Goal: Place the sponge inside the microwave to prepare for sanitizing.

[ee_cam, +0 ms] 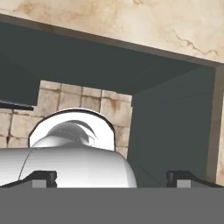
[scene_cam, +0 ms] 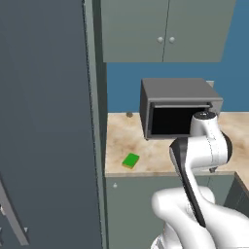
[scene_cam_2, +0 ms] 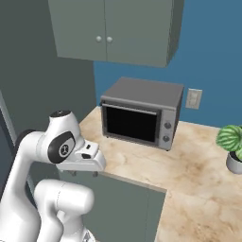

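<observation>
The sponge [scene_cam: 130, 160], a small flat bright-green block, lies on the beige counter [scene_cam: 119, 141] near its front left corner. My gripper [scene_cam_2: 84, 174] hangs pointing down over the counter's front edge, well to the right of the sponge and apart from it. In the hand view its two fingertips [ee_cam: 42, 177] stand wide apart with nothing between them, so my gripper [ee_cam: 112, 179] is open. That view looks down past the counter's edge [ee_cam: 131, 26] to the cabinet front and the tiled floor. The microwave is out of view.
A freestanding grey box oven [scene_cam: 177, 108] [scene_cam_2: 142, 113] with a dark door stands at the back of the counter. Grey upper cabinets [scene_cam_2: 111, 28] hang above it. A tall dark panel [scene_cam: 46, 121] bounds the counter's left side. A potted plant [scene_cam_2: 231, 146] stands at the right.
</observation>
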Tool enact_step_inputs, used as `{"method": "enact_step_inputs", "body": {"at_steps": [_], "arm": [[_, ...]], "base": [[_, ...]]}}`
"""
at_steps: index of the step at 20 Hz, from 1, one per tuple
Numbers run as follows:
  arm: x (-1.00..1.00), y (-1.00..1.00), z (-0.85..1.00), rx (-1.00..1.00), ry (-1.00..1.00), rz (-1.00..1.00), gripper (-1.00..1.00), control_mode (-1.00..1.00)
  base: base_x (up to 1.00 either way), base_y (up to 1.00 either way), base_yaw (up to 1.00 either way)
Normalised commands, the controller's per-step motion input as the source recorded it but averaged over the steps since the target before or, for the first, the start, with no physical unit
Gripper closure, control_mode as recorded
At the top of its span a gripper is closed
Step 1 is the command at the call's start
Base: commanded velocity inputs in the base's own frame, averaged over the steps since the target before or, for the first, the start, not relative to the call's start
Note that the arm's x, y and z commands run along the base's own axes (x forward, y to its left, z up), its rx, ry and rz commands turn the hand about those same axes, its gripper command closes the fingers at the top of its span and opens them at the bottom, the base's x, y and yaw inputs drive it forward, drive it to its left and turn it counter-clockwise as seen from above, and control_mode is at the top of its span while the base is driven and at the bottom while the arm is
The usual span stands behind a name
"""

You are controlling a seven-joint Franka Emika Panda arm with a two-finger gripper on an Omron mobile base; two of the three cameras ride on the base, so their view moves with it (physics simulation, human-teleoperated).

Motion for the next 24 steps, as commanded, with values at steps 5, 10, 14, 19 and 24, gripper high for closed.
{"method": "enact_step_inputs", "body": {"at_steps": [5, 10, 14, 19, 24], "arm": [[0.00, 0.00, 0.00, 0.00, 0.00, 0.00, -1.00, 1.00], [0.00, 0.00, 0.00, 0.00, 0.00, 0.00, -1.00, 1.00], [0.00, 0.00, 0.00, 0.00, 0.00, 0.00, -1.00, 1.00], [0.00, 0.00, 0.00, 0.00, 0.00, 0.00, -1.00, 1.00], [0.00, 0.00, 0.00, 0.00, 0.00, 0.00, -1.00, 1.00]], "base": [[0.09, 0.37, 0.00], [0.24, 0.31, 0.13], [0.61, -0.04, 0.16], [0.53, -0.20, 0.10], [0.00, 0.00, 0.00]]}}
